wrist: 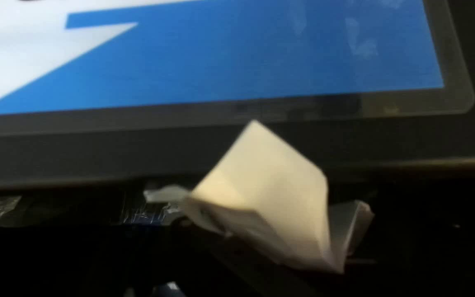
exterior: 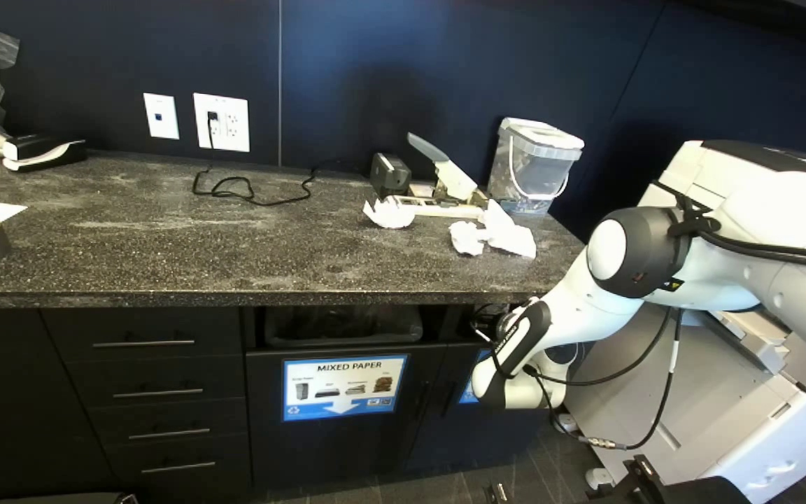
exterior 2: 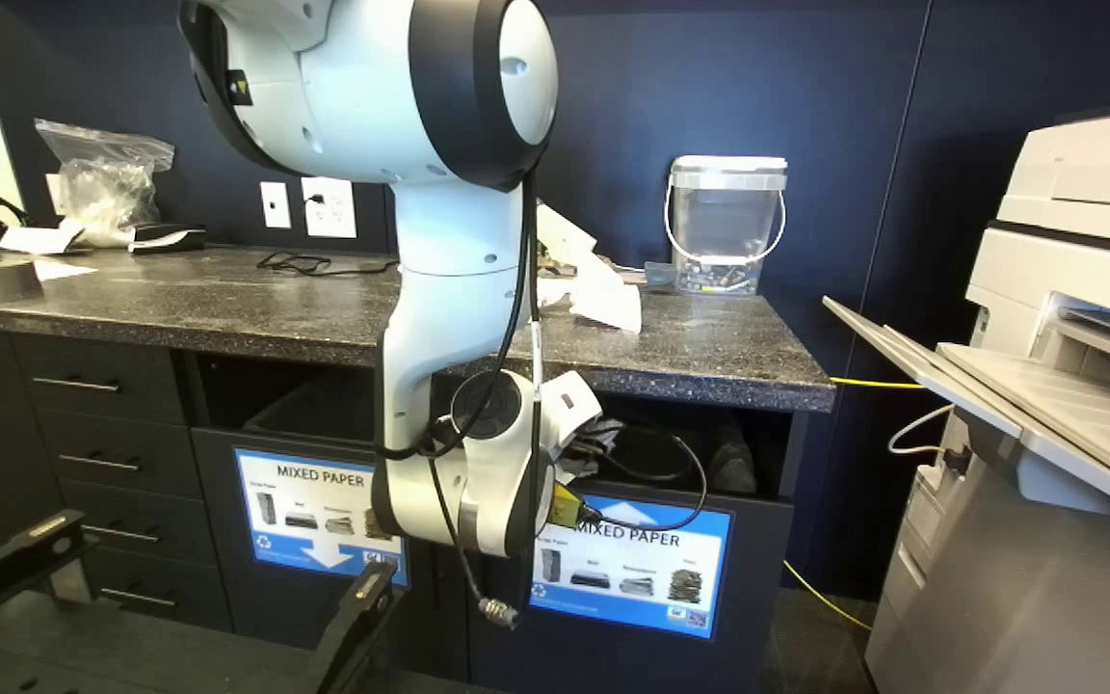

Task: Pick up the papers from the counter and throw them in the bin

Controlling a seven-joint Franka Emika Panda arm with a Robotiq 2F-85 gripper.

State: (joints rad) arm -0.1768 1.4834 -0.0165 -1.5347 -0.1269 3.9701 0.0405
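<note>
We're wanting this paper [wrist: 278, 189] well inside the bin [exterior 2: 627, 665] before any release, though we can't tell if the jaws are gripping it.

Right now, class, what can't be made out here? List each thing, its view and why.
Jaws: lost in shadow in the wrist view; open or shut unclear.
Paper: blurred in the wrist view.
Bin label: cut off by the wrist view's top edge.
White papers: partly hidden by the arm in an exterior view.
Bits in the bucket: too small in an exterior view.
</note>
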